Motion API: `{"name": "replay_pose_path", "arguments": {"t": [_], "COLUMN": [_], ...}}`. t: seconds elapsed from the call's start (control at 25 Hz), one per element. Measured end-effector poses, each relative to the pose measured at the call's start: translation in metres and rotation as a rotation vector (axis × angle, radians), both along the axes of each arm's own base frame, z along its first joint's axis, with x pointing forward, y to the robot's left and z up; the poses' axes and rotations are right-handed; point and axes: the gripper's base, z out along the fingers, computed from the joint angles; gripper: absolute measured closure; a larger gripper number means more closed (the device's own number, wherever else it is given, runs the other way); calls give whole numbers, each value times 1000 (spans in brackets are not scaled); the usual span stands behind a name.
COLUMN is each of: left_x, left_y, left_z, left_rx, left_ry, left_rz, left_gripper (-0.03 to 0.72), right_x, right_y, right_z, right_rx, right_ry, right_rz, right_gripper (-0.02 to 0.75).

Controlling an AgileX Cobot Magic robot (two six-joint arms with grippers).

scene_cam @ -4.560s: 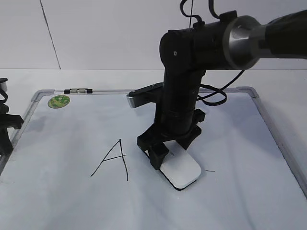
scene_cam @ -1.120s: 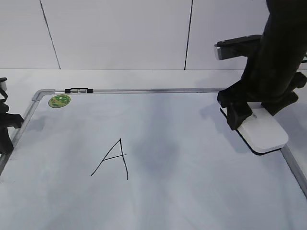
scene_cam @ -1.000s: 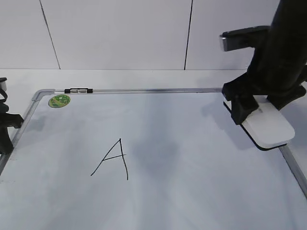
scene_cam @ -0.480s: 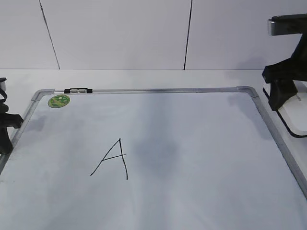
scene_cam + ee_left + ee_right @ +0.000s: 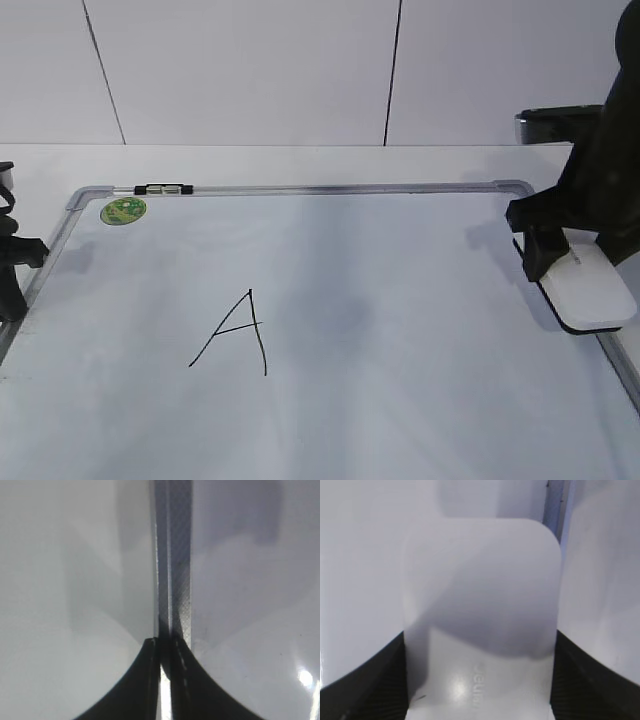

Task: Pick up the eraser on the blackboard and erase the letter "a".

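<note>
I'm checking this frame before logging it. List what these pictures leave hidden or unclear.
- Exterior view: the image edge cuts off the right gripper and the blackboard's near side.
- Exterior view: the eraser's felt underside faces down, so it can't be seen.
- Right wrist view: the eraser's grey lettering is too blurred to read.
- Left wrist view: the left gripper shows only its dark fingers against the grey frame.
</note>
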Motion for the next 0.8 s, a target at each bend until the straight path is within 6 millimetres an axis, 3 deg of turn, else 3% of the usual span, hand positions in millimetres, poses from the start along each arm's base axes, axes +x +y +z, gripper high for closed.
{"name": "replay_pose_path", "arguments": {"t": [0.8], "left_x": [0], "left_y": [0], "left_z": [0], "left_rx": [0], "left_ry": [0], "left_rz": [0], "left_gripper": [671], "right_x": [8], "right_y": [-7], "right_z": [-45], "right_rx": [29], "right_ry": [3], "right_rz": [-39], "right_gripper": [175]}}
